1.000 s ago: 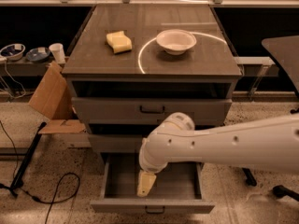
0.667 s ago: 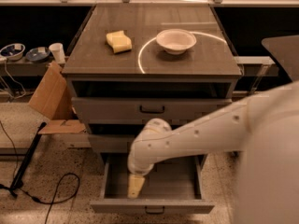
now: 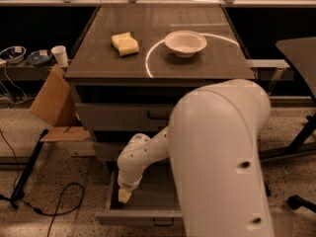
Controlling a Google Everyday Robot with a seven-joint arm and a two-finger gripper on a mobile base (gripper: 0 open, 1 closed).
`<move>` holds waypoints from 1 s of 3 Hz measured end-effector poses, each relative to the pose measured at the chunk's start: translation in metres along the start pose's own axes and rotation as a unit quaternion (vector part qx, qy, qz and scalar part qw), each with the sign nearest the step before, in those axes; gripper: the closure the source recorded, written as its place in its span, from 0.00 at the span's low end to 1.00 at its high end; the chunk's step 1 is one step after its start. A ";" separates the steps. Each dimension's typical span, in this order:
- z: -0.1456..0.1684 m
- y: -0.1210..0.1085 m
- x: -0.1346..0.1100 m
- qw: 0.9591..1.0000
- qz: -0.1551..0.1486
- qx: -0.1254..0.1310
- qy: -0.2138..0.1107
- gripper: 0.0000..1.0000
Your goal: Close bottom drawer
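We judge the closing not yet done: the bottom drawer (image 3: 138, 216) stands pulled well out at the foot of the grey cabinet (image 3: 197, 68). It is a deep, plain grey box with a flat front. The gripper (image 3: 124, 195) hangs inside it, near the left wall; we cannot tell whether it is spread or closed. The whole push inward remains.

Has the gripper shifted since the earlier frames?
Yes. The gripper has slid left inside the open bottom drawer, now close to its left wall.
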State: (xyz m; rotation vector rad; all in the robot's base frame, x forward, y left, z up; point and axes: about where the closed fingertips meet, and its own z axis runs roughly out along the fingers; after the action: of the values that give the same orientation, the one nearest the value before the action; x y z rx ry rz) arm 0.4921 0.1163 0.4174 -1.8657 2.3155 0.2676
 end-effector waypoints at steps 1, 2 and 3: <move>0.034 0.009 -0.013 1.000 0.021 -0.023 -0.001 0.65; 0.079 0.026 -0.035 0.998 0.030 -0.050 -0.005 0.96; 0.111 0.038 -0.045 0.997 0.033 -0.070 -0.005 1.00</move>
State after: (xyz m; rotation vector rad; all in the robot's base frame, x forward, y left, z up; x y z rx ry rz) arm 0.4657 0.1932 0.3215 -1.8454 2.4115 0.4568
